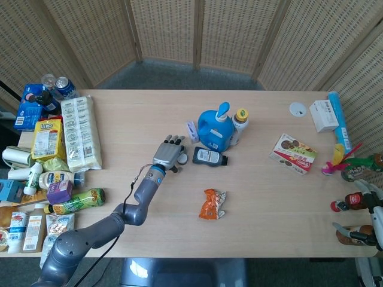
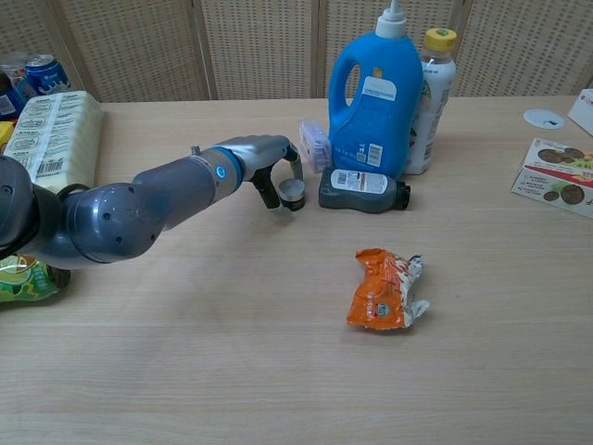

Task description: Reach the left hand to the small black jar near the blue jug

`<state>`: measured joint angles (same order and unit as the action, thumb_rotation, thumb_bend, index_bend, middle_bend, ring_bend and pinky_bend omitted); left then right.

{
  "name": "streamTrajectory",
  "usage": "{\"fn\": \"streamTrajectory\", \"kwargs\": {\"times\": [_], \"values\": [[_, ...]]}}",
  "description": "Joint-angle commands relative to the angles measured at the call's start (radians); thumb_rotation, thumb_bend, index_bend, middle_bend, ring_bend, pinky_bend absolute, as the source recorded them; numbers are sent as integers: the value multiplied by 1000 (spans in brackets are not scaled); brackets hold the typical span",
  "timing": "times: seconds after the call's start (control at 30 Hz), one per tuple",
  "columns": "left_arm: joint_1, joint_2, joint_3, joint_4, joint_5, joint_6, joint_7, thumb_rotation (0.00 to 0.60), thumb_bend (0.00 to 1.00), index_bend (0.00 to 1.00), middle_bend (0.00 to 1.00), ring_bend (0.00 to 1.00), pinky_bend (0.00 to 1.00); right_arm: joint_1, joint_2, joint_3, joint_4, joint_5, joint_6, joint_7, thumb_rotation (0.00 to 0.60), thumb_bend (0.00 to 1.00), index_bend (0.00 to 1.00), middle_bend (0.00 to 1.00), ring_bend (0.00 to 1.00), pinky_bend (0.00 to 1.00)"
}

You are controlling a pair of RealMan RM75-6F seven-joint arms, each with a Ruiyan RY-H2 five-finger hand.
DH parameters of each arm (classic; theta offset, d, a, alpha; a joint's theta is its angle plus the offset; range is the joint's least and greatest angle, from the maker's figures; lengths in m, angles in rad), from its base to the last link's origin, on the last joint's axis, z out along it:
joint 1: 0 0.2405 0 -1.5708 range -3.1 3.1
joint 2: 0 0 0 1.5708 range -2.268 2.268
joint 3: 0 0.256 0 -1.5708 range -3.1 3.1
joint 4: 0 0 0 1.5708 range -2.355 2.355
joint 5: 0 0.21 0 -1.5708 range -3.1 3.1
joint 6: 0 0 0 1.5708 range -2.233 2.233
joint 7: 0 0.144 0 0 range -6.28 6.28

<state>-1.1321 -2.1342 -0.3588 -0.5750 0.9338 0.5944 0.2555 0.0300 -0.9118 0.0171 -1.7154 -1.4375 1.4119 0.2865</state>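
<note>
The small black jar [image 2: 293,194] with a grey lid stands on the table just left of a dark flat bottle [image 2: 363,190], in front of the blue jug [image 2: 375,97]. In the head view the jar [image 1: 182,159] shows at the right edge of my left hand [image 1: 168,152]. The left hand [image 2: 264,159] arches over the jar, thumb to its left and fingers [image 2: 295,159] above and behind it. The jar sits upright in that gap; I cannot tell whether anything touches it. My right hand shows at the right edge of the head view.
A yellow-capped bottle [image 2: 434,88] stands right of the jug, and a small clear box [image 2: 315,144] lies behind the hand. An orange snack bag [image 2: 384,289] lies nearer the front. Packaged food [image 1: 81,131] crowds the table's left edge; a cookie box [image 1: 293,153] lies to the right.
</note>
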Motion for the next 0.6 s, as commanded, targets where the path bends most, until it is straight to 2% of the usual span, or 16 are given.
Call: {"fn": "streamTrajectory", "kwargs": {"times": [0.03,0.43,0.6], "values": [[-1,-4,-2,5,3,3,0,600,277,371,53,0,0,-1,0,1,1,1,-1,1,487,99,0,0,0,0],[-10,-23,-15,22,17,12,-4,600,271,374,65,0,0,-3,-3,4,10,3,-10,12,485,96,0,0,0,0],[-5,-21,-20,22,16,18,2,600,271,413,86,0,0,-6,-4,5,13,2,-10,16,486,94,0,0,0,0]]}}
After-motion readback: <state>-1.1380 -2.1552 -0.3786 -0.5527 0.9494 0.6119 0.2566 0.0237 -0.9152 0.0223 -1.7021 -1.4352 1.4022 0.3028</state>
